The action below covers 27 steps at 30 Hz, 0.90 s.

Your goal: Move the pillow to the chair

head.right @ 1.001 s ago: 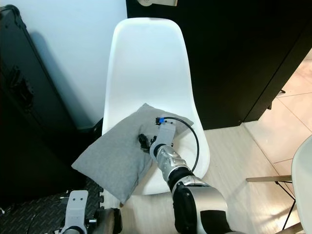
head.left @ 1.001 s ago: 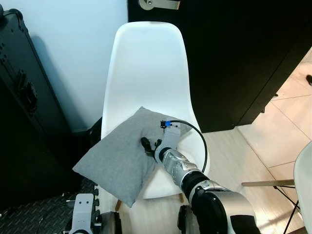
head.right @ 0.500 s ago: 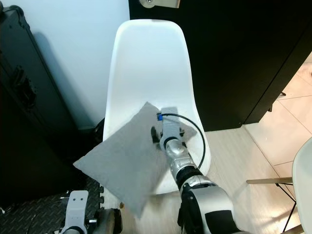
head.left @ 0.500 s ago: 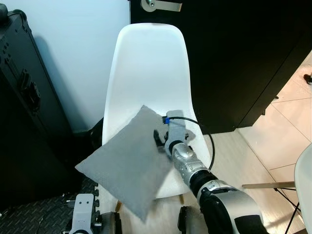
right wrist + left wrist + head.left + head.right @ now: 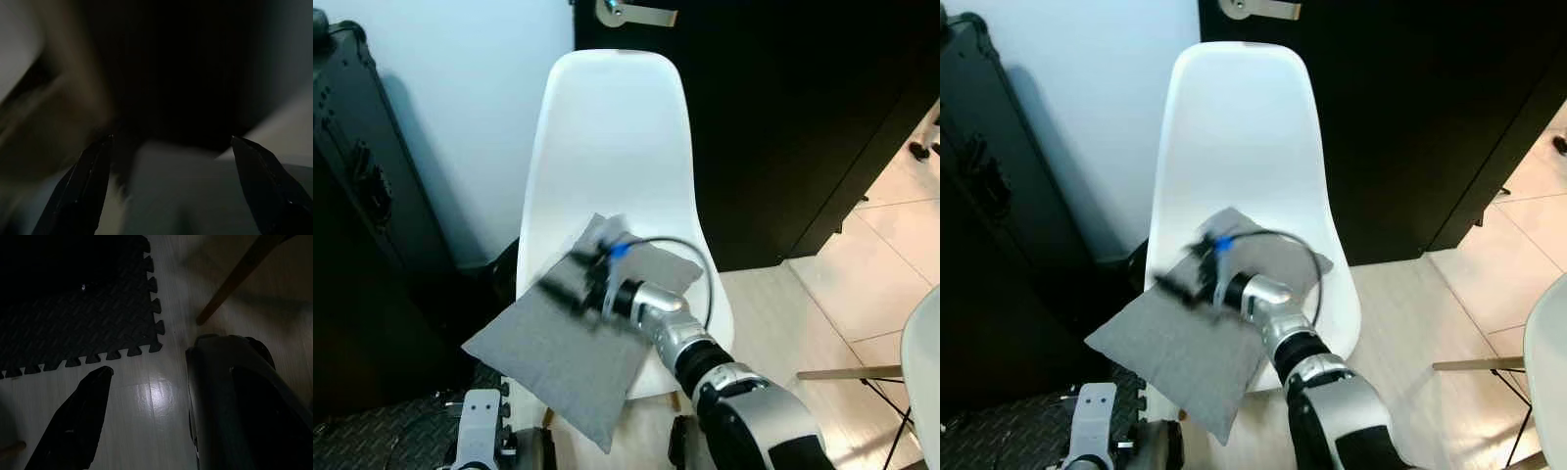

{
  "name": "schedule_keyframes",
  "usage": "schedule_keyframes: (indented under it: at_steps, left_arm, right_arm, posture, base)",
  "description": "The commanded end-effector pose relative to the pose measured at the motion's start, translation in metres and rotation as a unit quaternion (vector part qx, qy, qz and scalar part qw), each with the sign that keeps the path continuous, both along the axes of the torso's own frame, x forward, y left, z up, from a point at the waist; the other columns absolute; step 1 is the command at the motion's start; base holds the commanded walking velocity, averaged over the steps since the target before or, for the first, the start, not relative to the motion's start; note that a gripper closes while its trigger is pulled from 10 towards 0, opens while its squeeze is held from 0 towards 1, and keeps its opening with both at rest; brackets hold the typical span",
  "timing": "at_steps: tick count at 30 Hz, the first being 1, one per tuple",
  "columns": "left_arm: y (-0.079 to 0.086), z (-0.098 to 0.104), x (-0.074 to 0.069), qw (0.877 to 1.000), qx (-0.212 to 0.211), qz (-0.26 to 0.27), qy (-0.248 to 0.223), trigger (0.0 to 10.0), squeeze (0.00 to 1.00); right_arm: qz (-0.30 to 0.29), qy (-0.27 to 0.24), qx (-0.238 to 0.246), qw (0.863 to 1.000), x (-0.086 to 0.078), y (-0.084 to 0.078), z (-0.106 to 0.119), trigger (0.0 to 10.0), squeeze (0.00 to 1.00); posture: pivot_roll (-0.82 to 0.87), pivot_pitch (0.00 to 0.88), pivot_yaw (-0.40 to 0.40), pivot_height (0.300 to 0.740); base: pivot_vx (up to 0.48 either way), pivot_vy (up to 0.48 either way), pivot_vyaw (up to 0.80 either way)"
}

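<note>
A grey pillow (image 5: pixel 558 362) lies on the seat of the white shell chair (image 5: pixel 607 147), with its front-left corner hanging over the seat's edge. My right gripper (image 5: pixel 563 284) is blurred with motion just above the pillow's back half, pointing left. In the right wrist view its fingers (image 5: pixel 88 186) stand apart with nothing between them, and grey pillow cloth (image 5: pixel 181 196) lies below. My left arm (image 5: pixel 480 431) hangs idle at the lower left, its gripper (image 5: pixel 166 431) over the floor.
A black case (image 5: pixel 362 196) stands close to the chair's left side. A dark door (image 5: pixel 783 117) is behind the chair on the right. A black foam mat (image 5: pixel 73 308) and a wooden chair leg (image 5: pixel 239 274) are on the floor. Another white seat edge (image 5: pixel 925 362) is at far right.
Earlier my right gripper pinched the pillow and held it creased on the seat. Now the pillow lies flatter on the seat and the gripper has swung left over it, open.
</note>
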<state>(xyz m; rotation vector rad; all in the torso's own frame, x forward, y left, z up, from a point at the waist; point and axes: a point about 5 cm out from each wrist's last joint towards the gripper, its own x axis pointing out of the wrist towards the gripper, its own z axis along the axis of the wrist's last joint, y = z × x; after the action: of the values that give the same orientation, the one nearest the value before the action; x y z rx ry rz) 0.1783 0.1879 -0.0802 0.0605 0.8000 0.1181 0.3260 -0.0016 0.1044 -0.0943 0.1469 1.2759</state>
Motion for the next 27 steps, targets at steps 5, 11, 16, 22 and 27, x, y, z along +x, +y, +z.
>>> schedule_keyframes:
  at_steps: [5,11,16,22,27]
  left_arm:
    - [-0.007,-0.016,-0.030,0.998,-0.011,0.013,0.066,10.0,0.00]
    - [0.012,-0.017,-0.038,0.993,0.008,0.089,0.072,10.0,0.00]
    - [0.023,-0.019,-0.048,0.989,0.028,0.117,0.087,10.0,0.00]
    - [0.026,-0.019,-0.054,0.987,0.036,0.127,0.093,10.0,0.00]
    - [0.025,-0.020,-0.055,0.987,0.037,0.128,0.095,10.0,0.00]
  right_arm:
    - [0.152,0.013,-0.087,0.985,-0.030,0.002,-0.028,10.0,0.00]
    - [0.234,0.019,-0.174,0.956,-0.043,-0.012,-0.047,10.0,0.00]
    - [0.243,-0.030,-0.263,0.933,-0.044,-0.023,-0.058,10.0,0.00]
    - [0.088,-0.145,-0.292,0.941,-0.025,-0.009,-0.052,10.0,0.00]
    - [0.098,-0.140,-0.295,0.940,-0.031,-0.004,-0.057,10.0,0.00]
  posture:
    - [0.16,0.099,-0.117,0.575]
    - [0.16,0.103,-0.117,0.575]
    - [0.16,0.109,-0.114,0.575]
    - [0.16,0.110,-0.122,0.575]
    - [0.16,0.105,-0.126,0.575]
  base:
    - [0.000,0.000,0.00]
    - [0.000,0.000,0.00]
    - [0.000,0.000,0.00]
    - [0.000,0.000,0.00]
    - [0.000,0.000,0.00]
